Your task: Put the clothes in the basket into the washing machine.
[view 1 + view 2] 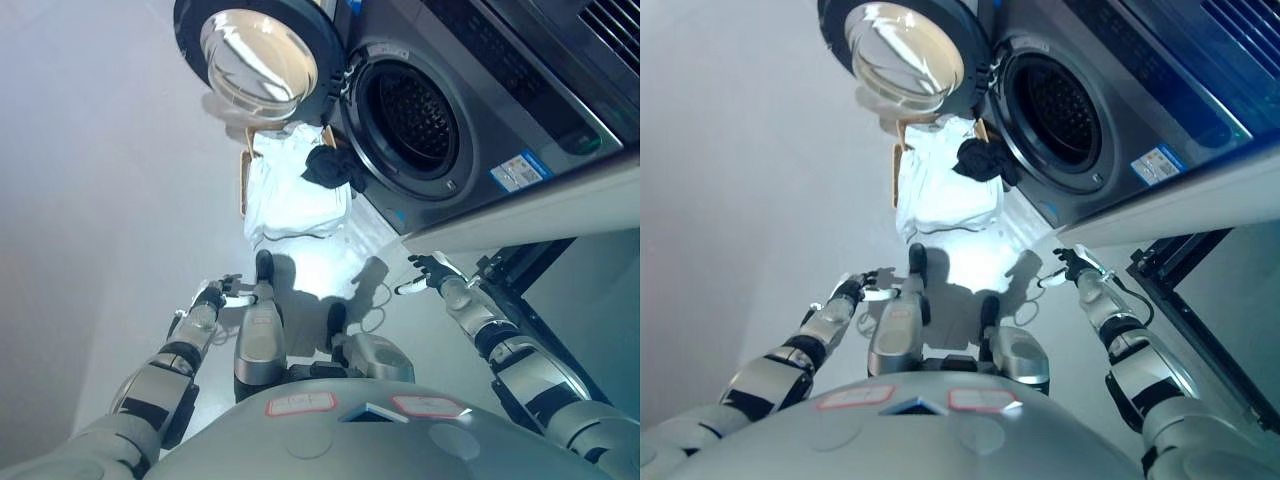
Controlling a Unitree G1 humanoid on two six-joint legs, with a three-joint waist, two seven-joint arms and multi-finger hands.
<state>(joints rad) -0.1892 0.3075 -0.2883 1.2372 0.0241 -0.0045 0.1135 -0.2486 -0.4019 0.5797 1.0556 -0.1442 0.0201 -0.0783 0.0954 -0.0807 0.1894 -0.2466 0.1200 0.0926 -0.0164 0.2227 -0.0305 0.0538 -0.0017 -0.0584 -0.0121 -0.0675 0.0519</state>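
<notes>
A basket lined with white cloth stands on the floor in front of the washing machine. A dark garment lies on the basket's far edge, by the drum opening. The machine's round door hangs open to the left. My left hand is low at the left, fingers relaxed and empty. My right hand is at the right below the machine, fingers spread and empty. Both hands are well short of the basket.
A pale counter edge runs below the machine at the right. A dark metal frame stands at the lower right by my right arm. Pale floor spreads to the left of the basket.
</notes>
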